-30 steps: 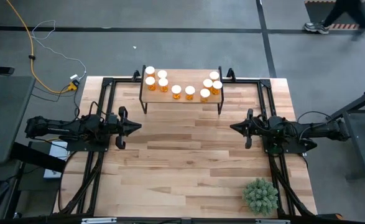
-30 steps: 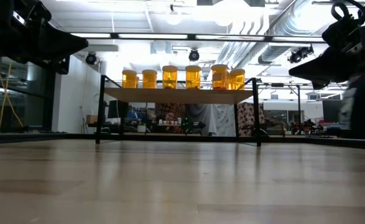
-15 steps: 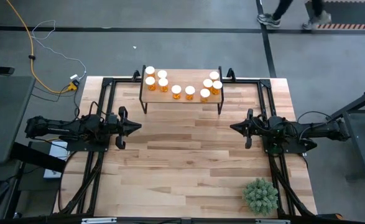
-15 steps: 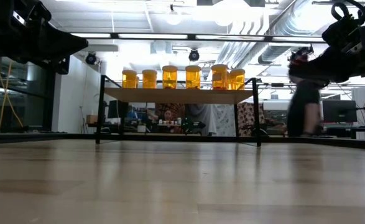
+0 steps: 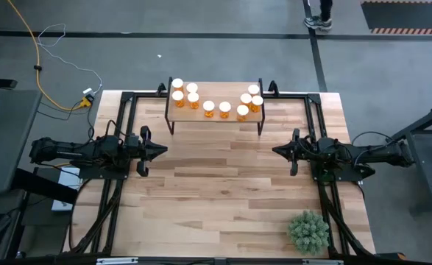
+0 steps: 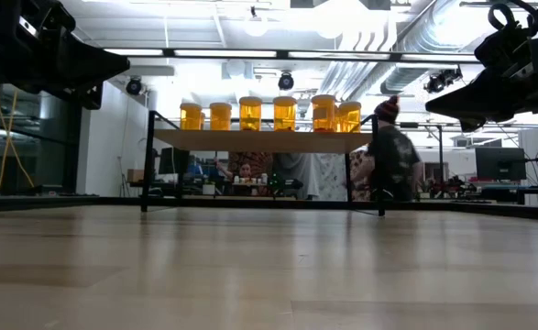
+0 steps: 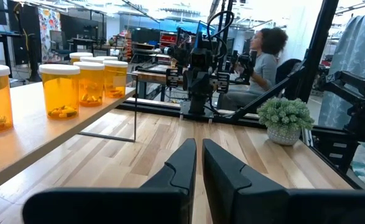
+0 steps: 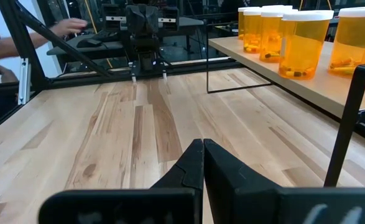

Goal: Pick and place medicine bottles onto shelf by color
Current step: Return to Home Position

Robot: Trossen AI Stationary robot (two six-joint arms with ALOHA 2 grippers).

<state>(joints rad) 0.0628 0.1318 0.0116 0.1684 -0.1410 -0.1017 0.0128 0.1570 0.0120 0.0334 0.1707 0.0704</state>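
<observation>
Several amber medicine bottles (image 5: 208, 107) with white caps stand upright on the shelf (image 5: 214, 116), a light-wood board on thin black legs at the table's far edge. The low view shows the bottles (image 6: 250, 113) in a row on the shelf (image 6: 264, 139). They also appear in the left wrist view (image 7: 61, 91) and the right wrist view (image 8: 303, 45). My left gripper (image 5: 164, 149) hovers shut above the table's left part, pointing right, empty. My right gripper (image 5: 275, 150) hovers shut over the right part, pointing left, empty. Both stand nearer than the shelf.
A spiky green plant (image 5: 308, 231) sits at the table's near right corner. Black frame rails (image 5: 120, 118) run along the left and right sides. Bare wood planks (image 5: 216, 184) lie between the two grippers. A person (image 6: 392, 163) moves in the room behind the shelf.
Both arms have kept still and the bottles stand as before. A person has walked through the room beyond the far edge, leftward in the low view.
</observation>
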